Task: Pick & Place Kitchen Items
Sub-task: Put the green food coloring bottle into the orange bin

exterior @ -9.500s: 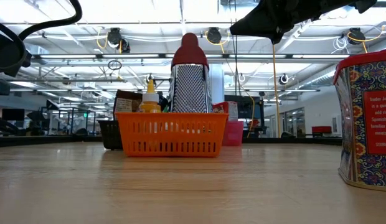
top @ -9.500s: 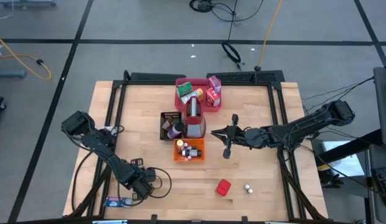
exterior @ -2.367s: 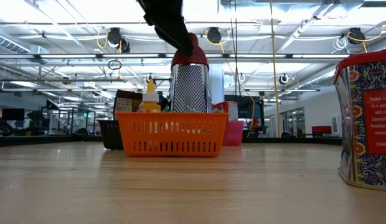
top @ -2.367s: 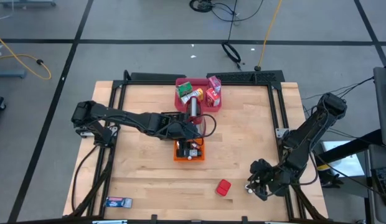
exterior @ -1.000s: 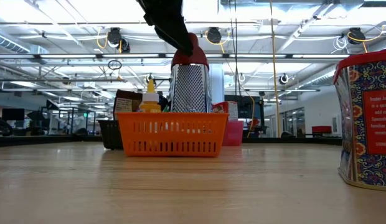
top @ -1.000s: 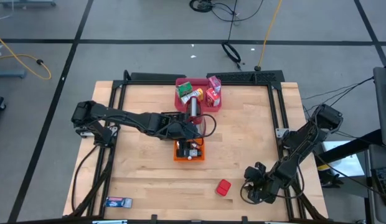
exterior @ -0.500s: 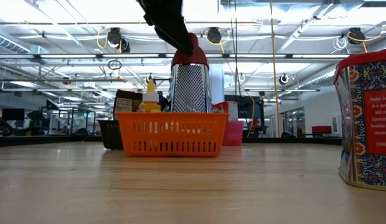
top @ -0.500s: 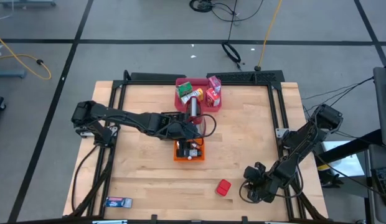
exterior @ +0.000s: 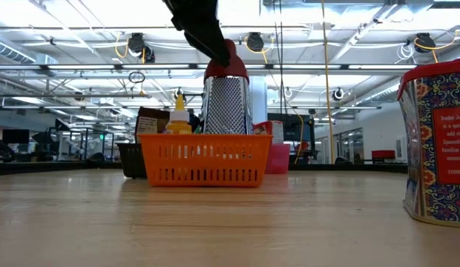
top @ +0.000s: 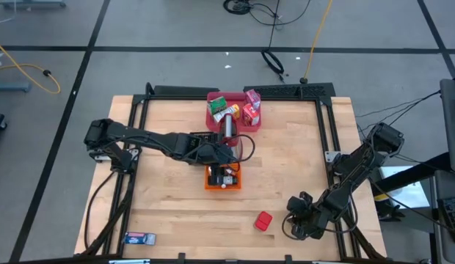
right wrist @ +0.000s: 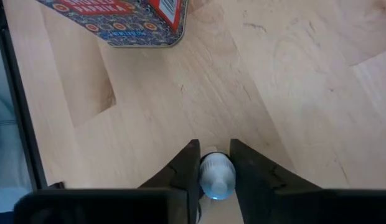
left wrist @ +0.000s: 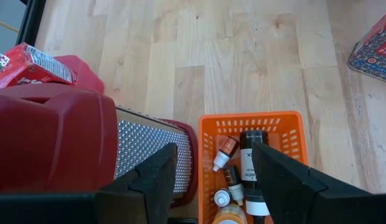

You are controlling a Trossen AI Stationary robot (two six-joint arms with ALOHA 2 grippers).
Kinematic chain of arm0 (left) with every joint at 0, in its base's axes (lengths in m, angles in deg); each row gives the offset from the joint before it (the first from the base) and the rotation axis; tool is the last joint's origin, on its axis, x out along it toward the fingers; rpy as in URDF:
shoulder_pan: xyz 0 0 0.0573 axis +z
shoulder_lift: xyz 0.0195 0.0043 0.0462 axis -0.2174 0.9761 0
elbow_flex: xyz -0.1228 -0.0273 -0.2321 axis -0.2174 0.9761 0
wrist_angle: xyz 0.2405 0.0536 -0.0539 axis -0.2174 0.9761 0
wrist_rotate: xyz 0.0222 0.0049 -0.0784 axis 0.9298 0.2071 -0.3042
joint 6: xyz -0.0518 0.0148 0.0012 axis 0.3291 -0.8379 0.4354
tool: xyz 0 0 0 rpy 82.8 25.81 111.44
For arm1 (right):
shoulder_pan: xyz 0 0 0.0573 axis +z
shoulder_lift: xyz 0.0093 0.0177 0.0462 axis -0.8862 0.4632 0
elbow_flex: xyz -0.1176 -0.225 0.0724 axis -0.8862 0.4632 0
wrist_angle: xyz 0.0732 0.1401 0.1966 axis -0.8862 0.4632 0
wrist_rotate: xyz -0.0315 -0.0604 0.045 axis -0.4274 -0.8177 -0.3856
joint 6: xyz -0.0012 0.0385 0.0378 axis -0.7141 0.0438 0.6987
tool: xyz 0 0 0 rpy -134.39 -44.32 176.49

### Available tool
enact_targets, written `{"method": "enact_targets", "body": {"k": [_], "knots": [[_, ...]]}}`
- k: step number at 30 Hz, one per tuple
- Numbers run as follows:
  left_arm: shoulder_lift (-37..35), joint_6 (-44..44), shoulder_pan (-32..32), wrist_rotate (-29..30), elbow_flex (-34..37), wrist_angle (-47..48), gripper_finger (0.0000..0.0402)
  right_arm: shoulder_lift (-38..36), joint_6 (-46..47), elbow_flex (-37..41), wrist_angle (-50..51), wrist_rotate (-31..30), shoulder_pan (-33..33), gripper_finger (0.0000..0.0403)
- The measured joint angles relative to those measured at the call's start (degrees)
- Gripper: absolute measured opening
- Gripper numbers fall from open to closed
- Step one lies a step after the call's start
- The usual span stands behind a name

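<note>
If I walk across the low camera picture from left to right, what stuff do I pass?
Black basket → orange basket with the grater standing behind it → pink tray → red tin.

- You see a light wooden table [top: 169,198] with a black metal frame [top: 301,91] along its edges, standing on a grey floor [top: 139,37] marked with dark lines.
- You find cables on that floor: a yellow cord [top: 315,40] behind the table, a black coil [top: 274,60] beside it.
- From table height you look into a large hall with white ceiling beams [exterior: 104,69], bright light overhead and round black fixtures [exterior: 136,44] hanging from the beams.
</note>
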Motion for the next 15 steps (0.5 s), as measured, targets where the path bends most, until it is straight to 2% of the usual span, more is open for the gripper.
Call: {"method": "enact_targets", "body": {"k": [7,15], "knots": [[0.0,0.0,0.0,0.0,0.0,0.0,0.0212,-1.5,-2.8,0.0,0.4,0.2,-1.2,0.0059],[0.0,0.0,0.0,0.0,0.0,0.0,0.0212,-8.5,-8.4,0.0,4.7,0.0,-4.9,0.0059]]}}
